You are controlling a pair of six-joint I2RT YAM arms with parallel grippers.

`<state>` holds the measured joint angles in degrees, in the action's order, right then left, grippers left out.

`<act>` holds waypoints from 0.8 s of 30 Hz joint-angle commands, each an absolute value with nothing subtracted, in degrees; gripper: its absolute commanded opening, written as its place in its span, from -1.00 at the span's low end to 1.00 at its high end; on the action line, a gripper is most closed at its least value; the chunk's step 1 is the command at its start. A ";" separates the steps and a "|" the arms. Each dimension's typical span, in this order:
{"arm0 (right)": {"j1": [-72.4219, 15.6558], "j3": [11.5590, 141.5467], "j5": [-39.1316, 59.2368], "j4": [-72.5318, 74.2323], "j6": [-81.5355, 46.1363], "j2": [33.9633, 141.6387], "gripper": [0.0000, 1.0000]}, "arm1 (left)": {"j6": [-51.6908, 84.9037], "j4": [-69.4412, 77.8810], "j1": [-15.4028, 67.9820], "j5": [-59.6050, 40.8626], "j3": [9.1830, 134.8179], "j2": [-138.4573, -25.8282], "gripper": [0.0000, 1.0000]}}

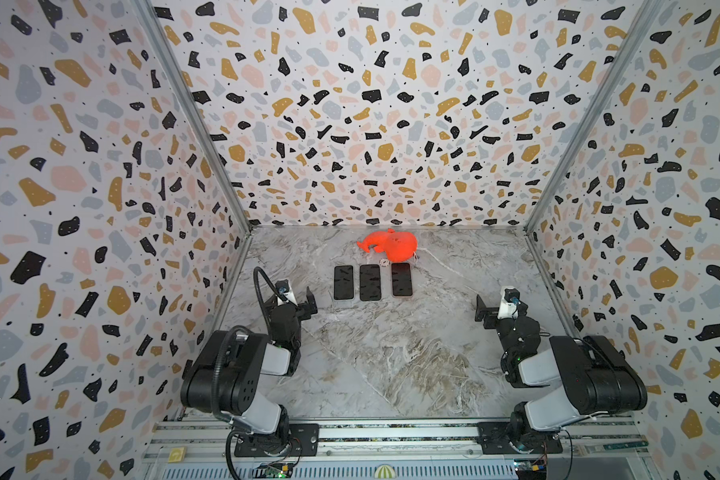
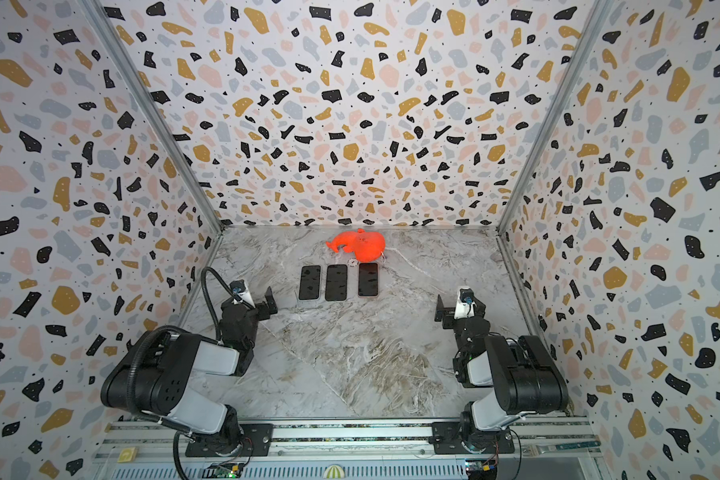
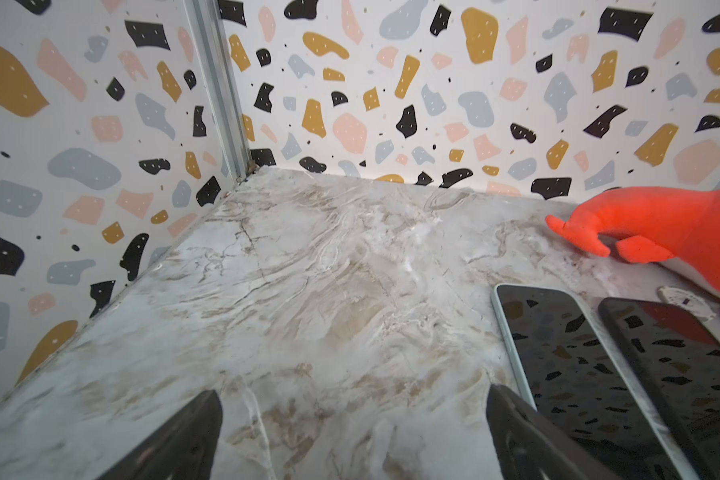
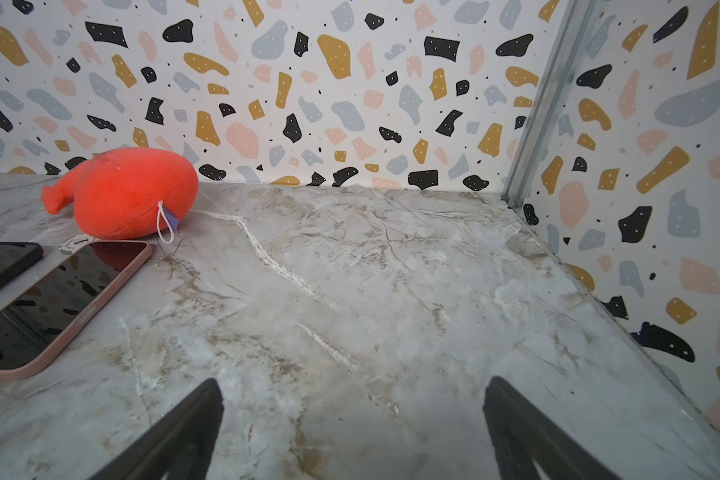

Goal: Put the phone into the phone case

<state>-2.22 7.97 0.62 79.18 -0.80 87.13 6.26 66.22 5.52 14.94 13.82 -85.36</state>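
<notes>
A pale-edged phone (image 1: pixel 344 282), a black phone (image 1: pixel 370 282) and a pink-edged phone (image 1: pixel 402 279) lie side by side at the back of the counter (image 1: pixel 391 357); left jaws and right jaws gape wide, empty, well apart from them. Which is a bare phone and which a case is unclear, so a wrong pick or a nudged neighbour could follow.

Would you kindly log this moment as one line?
left end effector: open, empty | right end effector: open, empty | phones: three in row

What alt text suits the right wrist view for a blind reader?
A pink-rimmed phone lies screen up on a marble table, with an orange plush toy close by it, near the patterned wall. The right tool is open over bare table, holding nothing.
</notes>
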 commanded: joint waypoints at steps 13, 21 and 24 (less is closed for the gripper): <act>-4.06 11.07 -1.32 76.49 0.52 86.73 0.98 | -3.07 63.26 0.91 11.91 14.37 -80.63 1.00; -4.38 11.50 -1.86 74.65 0.72 87.02 0.98 | -2.99 72.87 0.88 11.95 10.03 -83.27 1.00; -4.44 12.19 -1.80 73.92 0.84 87.40 0.98 | -2.62 73.12 0.93 12.63 10.34 -83.70 0.99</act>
